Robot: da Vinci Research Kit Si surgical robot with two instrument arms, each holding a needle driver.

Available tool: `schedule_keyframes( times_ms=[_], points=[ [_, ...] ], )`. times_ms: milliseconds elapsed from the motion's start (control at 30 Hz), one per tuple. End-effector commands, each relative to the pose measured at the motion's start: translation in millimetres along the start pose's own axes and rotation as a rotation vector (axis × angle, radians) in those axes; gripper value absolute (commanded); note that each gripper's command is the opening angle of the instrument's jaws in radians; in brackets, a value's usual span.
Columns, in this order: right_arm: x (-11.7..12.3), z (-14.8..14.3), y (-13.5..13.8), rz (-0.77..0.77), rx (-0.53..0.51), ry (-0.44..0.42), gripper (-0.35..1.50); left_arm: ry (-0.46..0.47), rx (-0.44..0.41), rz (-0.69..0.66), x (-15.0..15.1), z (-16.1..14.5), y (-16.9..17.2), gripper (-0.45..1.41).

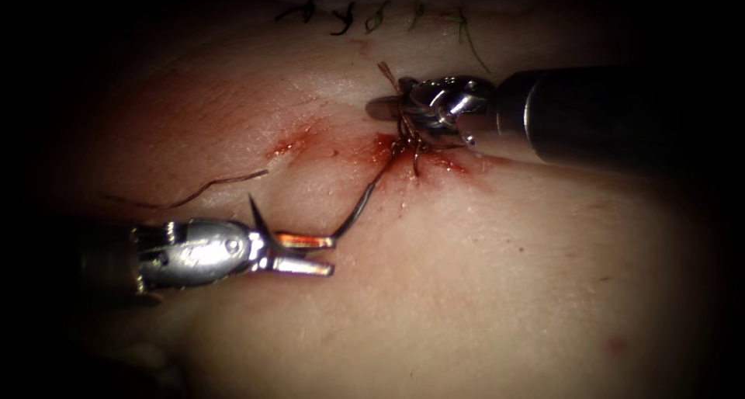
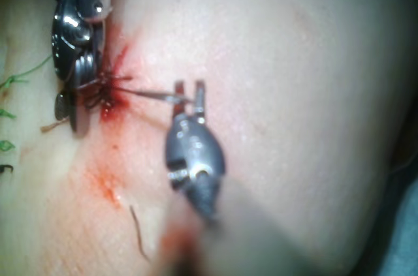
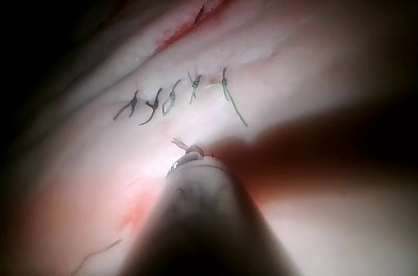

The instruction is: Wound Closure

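The left arm's tool (image 1: 314,254) lies nearest, low on the left side of the cut, a polished bulbous steel body ending in two slim straight jaws. They stand slightly parted at the tips, with the dark curved needle running up from between them; I judge they grip it, though the exact contact is hard to make out. A thin dark spike rises just behind the jaws, and I cannot tell if it is the needle's point or a thread end.

The thread is fine, wiry and gently curved, and leads to the cut (image 1: 403,147), where tangled reddish strands suggest a stitch or knot in progress. Red fluid (image 1: 291,144) stains the pale, moist, glossy tissue (image 1: 481,290) around it. A loose cut end of thread (image 1: 209,188) lies on the tissue left of the cut.

The right arm's tool (image 1: 388,108) sits right over the tangle, its jaws apparently pressed together; whether they hold a strand I cannot tell.

Farthest away, a row of dark finished stitches (image 3: 173,100) with short knotted tails shows that much closing is done, while this stitch seems unfinished
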Motion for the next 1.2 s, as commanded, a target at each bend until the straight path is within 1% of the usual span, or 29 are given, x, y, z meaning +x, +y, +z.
schedule_keyframes(
  times_ms=[33, 233, 533, 567, 600, 667, 833, 900, 1000, 1100, 1133, 1200],
  points=[
    [0.3, 0.6, -0.2, 0.003, -0.005, 0.006, 0.61, 0.001, -0.002, -0.004, -0.6, 0.8, 0.1, -0.45],
    [0.5, 1.0, 0.3, -0.002, -0.028, 0.014, 0.61, 0.005, 0.001, -0.006, -0.2, 0.9, 0.3, -0.45],
    [-0.8, 2.2, 0.1, -0.016, -0.062, 0.031, 0.59, 0.013, 0.005, -0.016, 1.1, 1.4, 0.1, -0.45],
    [-1.1, 2.5, 0.1, -0.025, -0.065, 0.029, 0.49, 0.013, 0.006, -0.016, 1.2, 1.4, 0.0, -0.45],
    [-1.6, 3.0, -0.1, -0.045, -0.071, 0.007, 0.04, 0.014, 0.003, -0.016, 1.2, 1.5, 0.0, -0.45],
    [-1.9, 3.4, -0.5, -0.063, -0.077, 0.007, -0.35, 0.014, 0.003, -0.016, 1.2, 1.6, 0.1, -0.45],
    [-1.9, 4.3, -1.4, -0.108, -0.088, 0.005, -0.35, 0.013, 0.001, -0.014, 1.0, 1.4, 0.4, -0.45],
    [-2.0, 4.3, -1.6, -0.126, -0.090, 0.005, -0.35, 0.013, 0.000, -0.013, 1.0, 1.3, 0.5, -0.45],
    [-2.1, 3.1, -2.0, -0.131, -0.066, 0.022, -0.35, 0.013, -0.002, -0.012, 0.9, 1.2, 0.6, -0.45],
    [-1.6, 0.9, -2.4, -0.128, -0.038, 0.065, -0.35, 0.015, 0.001, -0.011, 0.8, 1.4, 0.7, -0.45],
    [-1.3, -0.3, -2.6, -0.125, -0.027, 0.087, -0.35, 0.017, 0.003, -0.010, 0.8, 1.5, 0.7, -0.45],
    [-0.4, -4.5, -3.8, -0.105, 0.048, 0.161, -0.35, 0.018, 0.006, -0.008, 0.4, 1.8, 0.2, -0.45]
  ],
)
